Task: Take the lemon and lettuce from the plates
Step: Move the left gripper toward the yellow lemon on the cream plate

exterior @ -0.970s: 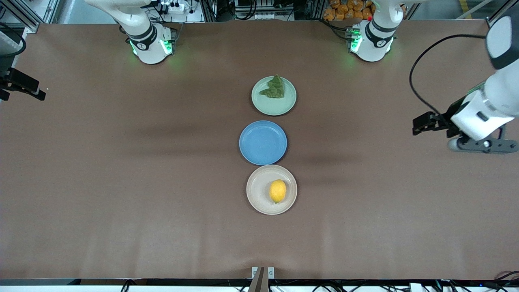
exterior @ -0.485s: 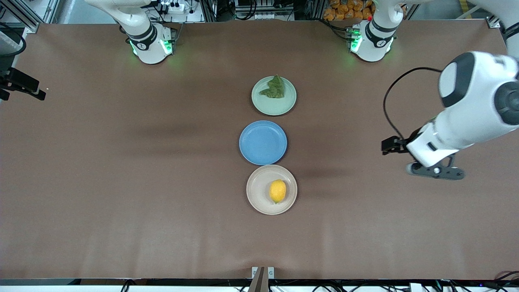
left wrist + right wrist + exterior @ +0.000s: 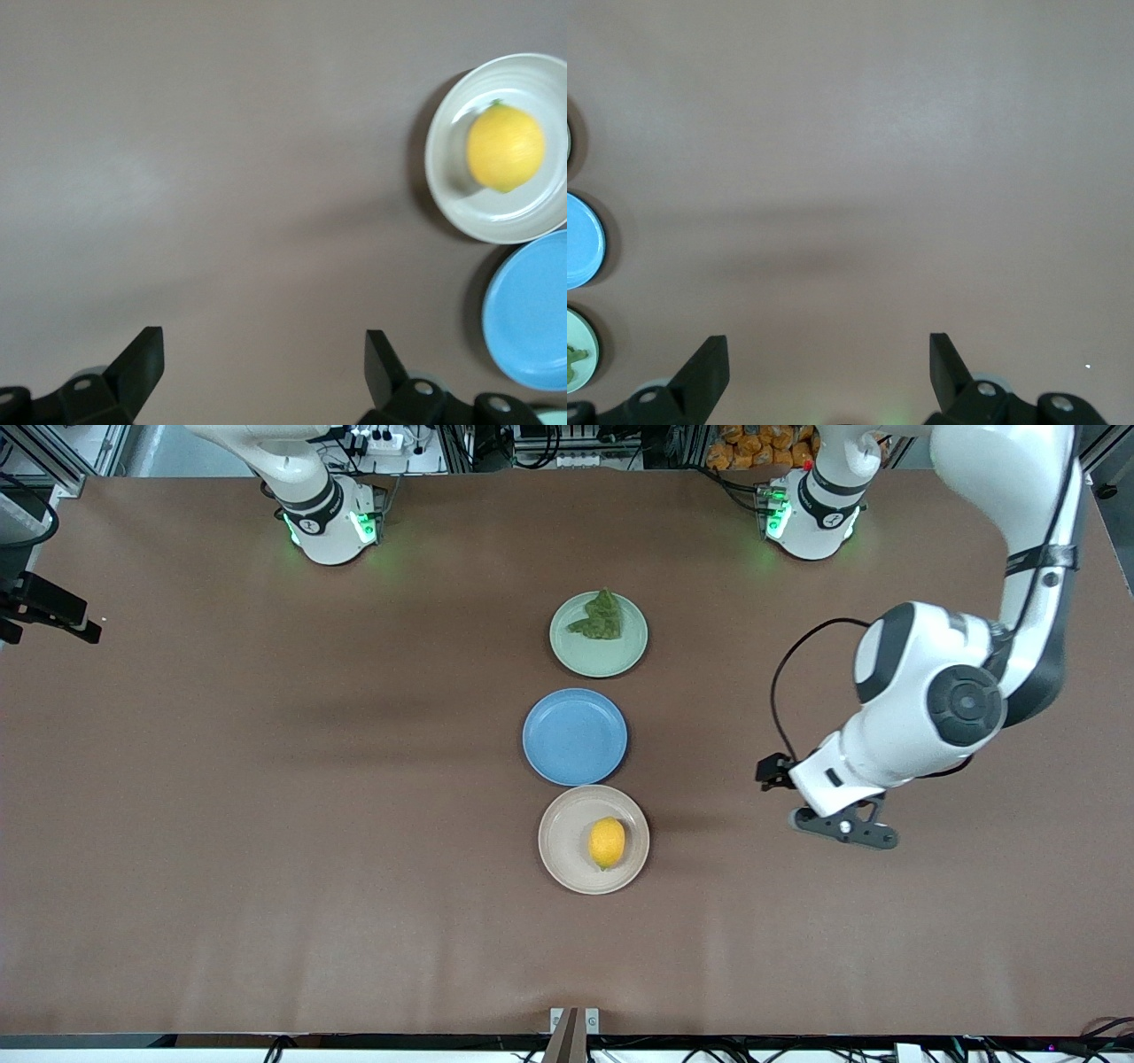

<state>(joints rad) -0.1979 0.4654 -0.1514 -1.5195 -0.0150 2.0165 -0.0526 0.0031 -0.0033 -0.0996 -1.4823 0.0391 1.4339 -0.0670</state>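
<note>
The yellow lemon (image 3: 607, 842) (image 3: 505, 148) lies on the beige plate (image 3: 563, 841) (image 3: 443, 168), the plate nearest the front camera. The dark green lettuce (image 3: 601, 617) lies on the mint plate (image 3: 602, 659), the one closest to the robots' bases. My left gripper (image 3: 773, 772) (image 3: 264, 345) hangs open and empty over bare table, off toward the left arm's end from the beige plate. My right gripper (image 3: 828, 350) is open and empty over bare table, well off toward the right arm's end, where the arm waits.
An empty blue plate (image 3: 574, 737) (image 3: 532, 319) (image 3: 580, 239) sits between the two plates, all three in a line down the middle of the brown table (image 3: 266, 824). The mint plate's rim (image 3: 585, 341) shows at the edge of the right wrist view.
The left arm has swung in from its end of the table toward the beige plate, gripper still open. The right arm, plates, lemon and lettuce have not moved.
</note>
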